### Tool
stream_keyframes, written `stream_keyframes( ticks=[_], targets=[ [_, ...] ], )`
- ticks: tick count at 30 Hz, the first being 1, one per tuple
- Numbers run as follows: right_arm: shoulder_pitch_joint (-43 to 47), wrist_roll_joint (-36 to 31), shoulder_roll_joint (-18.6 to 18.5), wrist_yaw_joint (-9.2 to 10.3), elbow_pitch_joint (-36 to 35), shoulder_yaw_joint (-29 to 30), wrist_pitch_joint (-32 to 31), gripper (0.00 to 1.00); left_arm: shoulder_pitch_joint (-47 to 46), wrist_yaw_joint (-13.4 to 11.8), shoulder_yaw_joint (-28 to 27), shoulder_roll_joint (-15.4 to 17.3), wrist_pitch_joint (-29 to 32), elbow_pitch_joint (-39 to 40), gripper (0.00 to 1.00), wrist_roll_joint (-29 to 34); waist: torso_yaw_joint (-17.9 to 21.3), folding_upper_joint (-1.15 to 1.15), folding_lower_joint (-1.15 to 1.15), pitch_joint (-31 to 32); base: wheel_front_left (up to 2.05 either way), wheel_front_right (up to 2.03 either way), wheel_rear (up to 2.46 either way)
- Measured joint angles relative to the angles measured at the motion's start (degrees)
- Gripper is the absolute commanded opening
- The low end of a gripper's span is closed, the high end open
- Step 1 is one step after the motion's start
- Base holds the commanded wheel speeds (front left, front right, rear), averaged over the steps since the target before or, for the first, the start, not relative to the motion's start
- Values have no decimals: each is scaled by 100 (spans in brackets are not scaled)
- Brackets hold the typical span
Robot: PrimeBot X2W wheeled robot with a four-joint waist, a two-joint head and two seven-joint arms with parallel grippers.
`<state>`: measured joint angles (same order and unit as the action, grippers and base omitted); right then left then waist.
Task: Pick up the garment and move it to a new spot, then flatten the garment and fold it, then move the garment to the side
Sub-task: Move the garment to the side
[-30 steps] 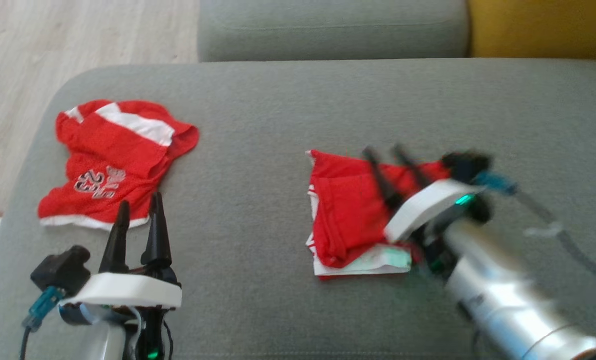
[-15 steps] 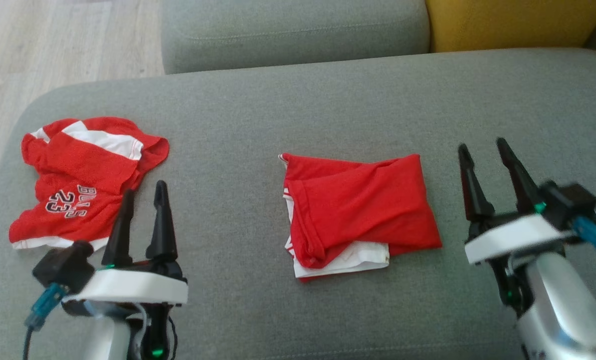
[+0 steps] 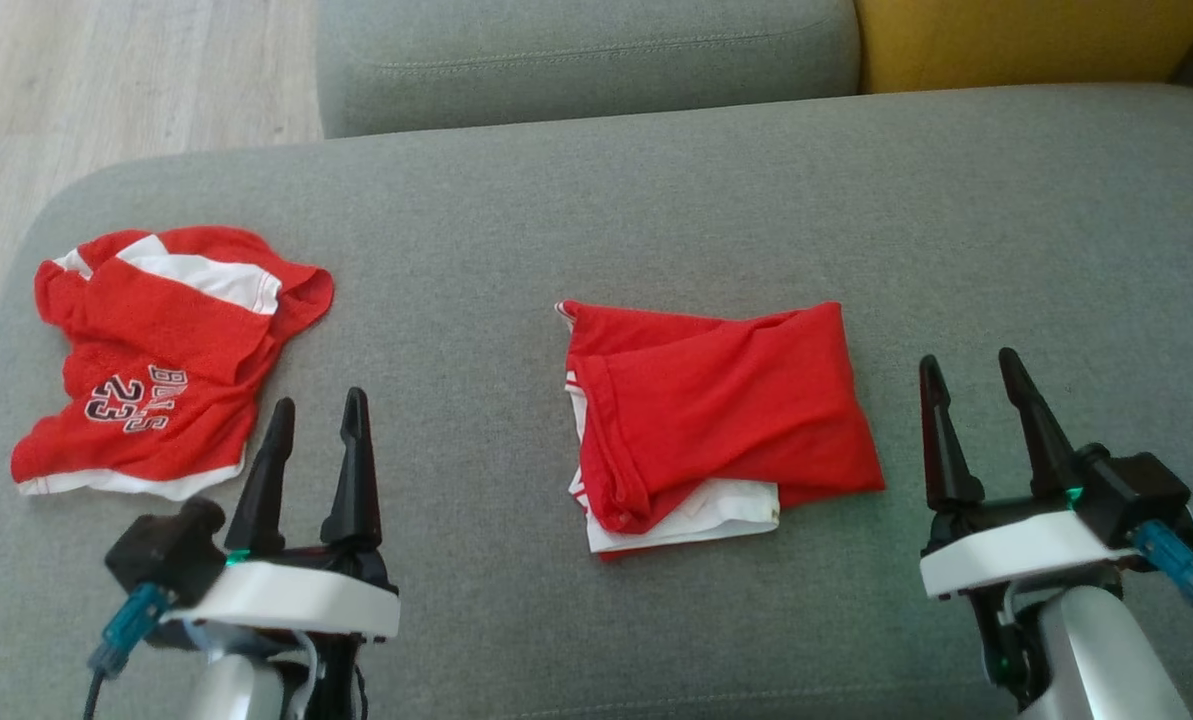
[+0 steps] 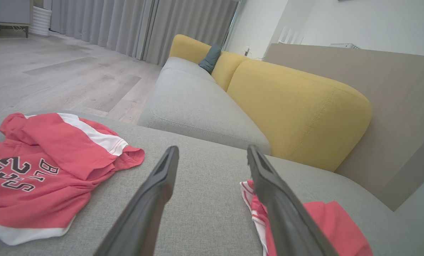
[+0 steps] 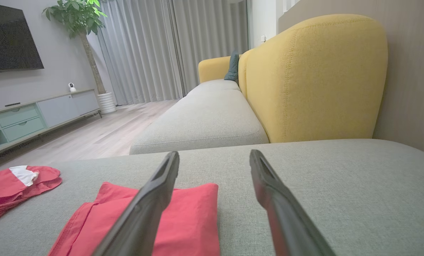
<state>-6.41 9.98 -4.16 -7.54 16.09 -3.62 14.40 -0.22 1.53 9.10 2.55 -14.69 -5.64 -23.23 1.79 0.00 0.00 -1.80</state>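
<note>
A folded red garment with white trim [image 3: 716,425] lies in the middle of the grey sofa cushion [image 3: 596,220]; it also shows as the red garment [image 5: 183,217] and the red garment [image 4: 322,227] in the wrist views. My right gripper [image 3: 971,375] stands open just right of it, holding nothing. My left gripper [image 3: 318,415] is open at the lower left, between the folded garment and a crumpled red jersey [image 3: 161,360] printed with 23, also seen as the jersey [image 4: 44,167].
Another grey seat cushion [image 3: 586,50] and a yellow backrest [image 3: 1026,40] lie beyond. Wooden floor [image 3: 106,80] shows past the cushion's left edge. Bare grey cushion stretches to the right of the folded garment.
My right gripper has let go of the folded garment and drawn back to its right, open. The left gripper shifted slightly. The camera also moved.
</note>
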Motion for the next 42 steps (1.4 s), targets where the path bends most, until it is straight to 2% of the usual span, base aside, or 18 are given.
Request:
stream_keyframes(
  ticks=[7,13,24,33,34,35,36,37,42],
  targets=[
    [0,-38,22,0,3,35,-5,100,-5,3,91,0,0,-7,100,-5,-45,0,0,-50,0,0,0],
    [-36,267,48,0,257,-144,-243,100,-16,5,133,1,0,-43,100,-5,-83,0,0,-206,0,0,0],
    [-921,904,98,0,1822,-99,-635,100,-388,51,313,0,0,-153,100,-4,-308,0,0,-701,0,0,0],
    [-1581,1317,88,0,2925,-543,-572,100,-572,58,318,1,0,-198,100,-2,-396,0,0,-970,0,0,0],
    [-1658,1314,86,0,3012,-595,-542,94,-603,59,314,1,0,-199,100,1,-391,0,0,-981,0,0,0],
    [-1723,1303,86,0,3098,-654,-490,94,-619,63,310,1,0,-199,100,10,-381,0,0,-989,0,0,0],
    [-1789,1241,83,0,3181,-714,-445,30,-621,68,305,1,0,-201,100,33,-367,0,0,-993,0,0,0],
    [-1844,1127,81,0,3259,-772,-391,0,-620,68,301,1,0,-205,100,57,-346,0,0,-993,0,0,0],
    [-2002,522,49,0,3439,-940,-210,0,-620,81,271,1,0,-210,100,73,-216,0,0,-970,0,0,0]
  ],
)
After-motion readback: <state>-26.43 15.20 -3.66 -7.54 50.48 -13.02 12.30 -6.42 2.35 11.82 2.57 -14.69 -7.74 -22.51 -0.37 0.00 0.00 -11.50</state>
